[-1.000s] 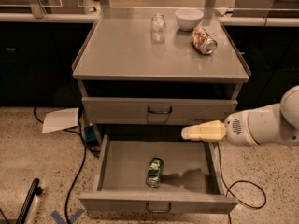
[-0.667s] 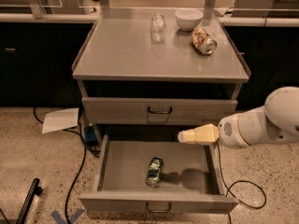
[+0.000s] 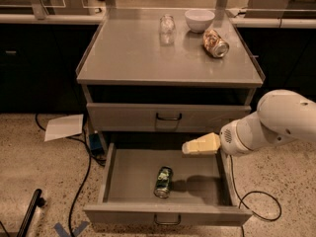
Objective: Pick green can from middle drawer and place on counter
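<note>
Your gripper (image 3: 186,147) hangs over the open middle drawer (image 3: 133,174), at the tray's far right. It points left from the white arm (image 3: 276,122), which comes in from the right edge. No gap shows between the fingers: they look like one pale wedge, but are wide open and holding nothing.

Compared with a second ago, the gripper's tip has crept a little further left and slightly nearer, so it now reaches further over the tray. More of the rounded white arm has come into view on the right. The gripper's shadow falls on the drawer floor just right of the green can (image 3: 163,181).

The green can has not moved. It lies on its side on the drawer floor, close to the near wall and about midway across, with its length running near to far. It sits to the left of the gripper and nearer than it, clearly apart, with nothing touching it.

The drawer is pulled out as far as before, and the top drawer (image 3: 128,116) above it is shut. On the counter (image 3: 133,53) you can see the same three things at the far side: a clear glass jar (image 3: 167,23), a white bowl (image 3: 199,19) to its right, and an orange-brown can (image 3: 216,43) lying on its side just nearer than the bowl. A sheet of paper (image 3: 64,127) lies on the floor to the left.
</note>
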Controlling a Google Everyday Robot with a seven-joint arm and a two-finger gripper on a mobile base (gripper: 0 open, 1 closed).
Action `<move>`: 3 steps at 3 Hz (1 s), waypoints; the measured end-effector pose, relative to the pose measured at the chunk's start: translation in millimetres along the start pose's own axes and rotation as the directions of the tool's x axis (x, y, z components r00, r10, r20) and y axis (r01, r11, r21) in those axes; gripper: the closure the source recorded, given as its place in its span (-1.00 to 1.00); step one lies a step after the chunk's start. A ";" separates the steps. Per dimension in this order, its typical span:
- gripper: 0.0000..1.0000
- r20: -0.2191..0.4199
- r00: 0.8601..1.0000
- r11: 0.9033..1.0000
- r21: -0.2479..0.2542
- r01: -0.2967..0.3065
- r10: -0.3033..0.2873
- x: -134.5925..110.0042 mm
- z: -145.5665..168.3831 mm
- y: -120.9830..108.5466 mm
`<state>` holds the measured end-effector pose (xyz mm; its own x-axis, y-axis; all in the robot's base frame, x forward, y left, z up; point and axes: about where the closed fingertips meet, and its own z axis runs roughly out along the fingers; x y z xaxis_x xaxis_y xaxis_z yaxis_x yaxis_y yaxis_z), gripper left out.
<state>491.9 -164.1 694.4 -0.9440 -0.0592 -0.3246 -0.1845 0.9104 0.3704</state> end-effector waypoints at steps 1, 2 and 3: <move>-1.00 -0.030 1.000 1.000 -0.003 -0.005 0.004 -2.1 21.9 -7.1; -1.00 -0.099 0.995 1.000 0.031 0.007 -0.003 -6.3 66.1 -13.9; -1.00 -0.161 0.987 0.998 0.058 0.033 -0.023 -15.4 109.3 -9.7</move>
<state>538.1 -127.3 600.7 -0.9712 -0.1451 -0.1890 -0.1990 0.9303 0.3082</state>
